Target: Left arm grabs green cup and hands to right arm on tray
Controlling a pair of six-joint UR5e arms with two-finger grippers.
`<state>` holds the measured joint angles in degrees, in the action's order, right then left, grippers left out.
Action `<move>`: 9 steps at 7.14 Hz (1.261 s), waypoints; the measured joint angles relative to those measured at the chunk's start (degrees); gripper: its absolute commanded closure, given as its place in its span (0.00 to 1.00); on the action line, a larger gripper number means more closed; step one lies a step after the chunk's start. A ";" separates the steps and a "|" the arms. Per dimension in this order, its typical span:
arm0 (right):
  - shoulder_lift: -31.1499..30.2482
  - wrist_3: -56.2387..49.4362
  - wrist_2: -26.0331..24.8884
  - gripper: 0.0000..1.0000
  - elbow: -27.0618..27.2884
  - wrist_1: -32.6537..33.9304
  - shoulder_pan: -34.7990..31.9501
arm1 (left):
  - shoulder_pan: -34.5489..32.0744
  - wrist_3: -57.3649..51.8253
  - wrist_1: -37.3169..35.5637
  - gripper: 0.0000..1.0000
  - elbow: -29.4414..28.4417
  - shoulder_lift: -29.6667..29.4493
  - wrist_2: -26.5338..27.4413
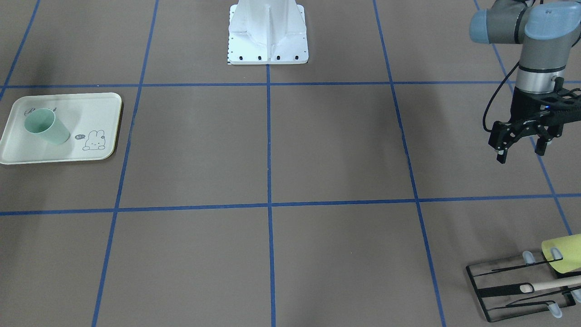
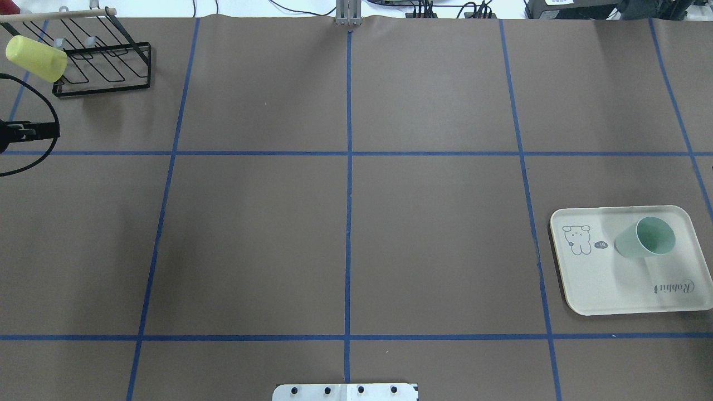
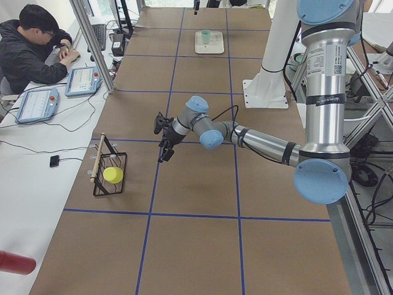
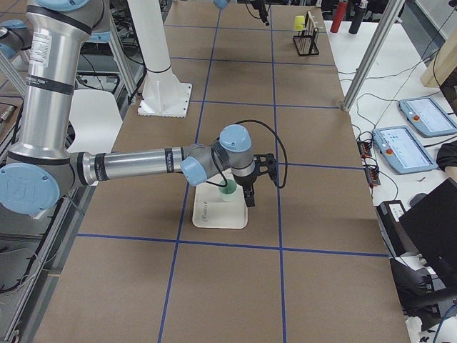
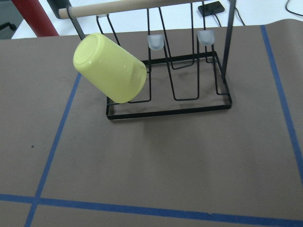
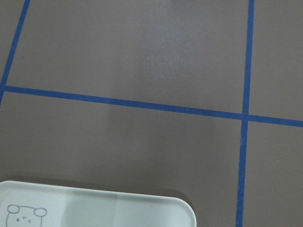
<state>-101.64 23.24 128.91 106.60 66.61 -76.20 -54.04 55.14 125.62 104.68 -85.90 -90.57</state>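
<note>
The green cup (image 1: pixel 45 127) stands upright on the cream tray (image 1: pixel 27 150), near the "Rabbit" script; both also show in the overhead view, cup (image 2: pixel 646 238) and tray (image 2: pixel 613 284). My left gripper (image 1: pixel 521 152) is open and empty, hovering above the table far from the tray and near the wire rack. My right gripper (image 4: pixel 248 199) shows only in the exterior left and right views, hanging beside the cup (image 4: pixel 227 191) at the tray's edge; I cannot tell if it is open or shut. The right wrist view shows only a corner of the tray (image 6: pixel 94 208).
A black wire rack (image 1: pixel 499 290) holds a yellow-green cup (image 1: pixel 560 254) on a peg at the table's far left corner; the left wrist view looks at the cup (image 5: pixel 111 66). A white post stands at the middle of the table's edge. An operator (image 3: pixel 31 43) sits beside the table.
</note>
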 measured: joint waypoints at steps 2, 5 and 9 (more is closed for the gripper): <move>0.66 0.01 0.16 0.01 -1.07 0.25 -1.13 | -0.79 -2.41 4.45 0.00 -3.04 0.70 -0.74; 6.61 -0.67 5.39 0.01 -9.15 0.94 -6.12 | -11.41 -16.16 -0.14 0.00 -3.78 0.64 -15.85; 8.79 -11.32 9.68 0.01 -12.68 10.47 -11.82 | -22.34 -29.34 -16.03 0.00 -3.34 0.61 -33.00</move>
<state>-92.85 11.91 138.59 93.92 77.08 -88.02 -76.37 25.80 109.59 101.34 -85.29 -123.56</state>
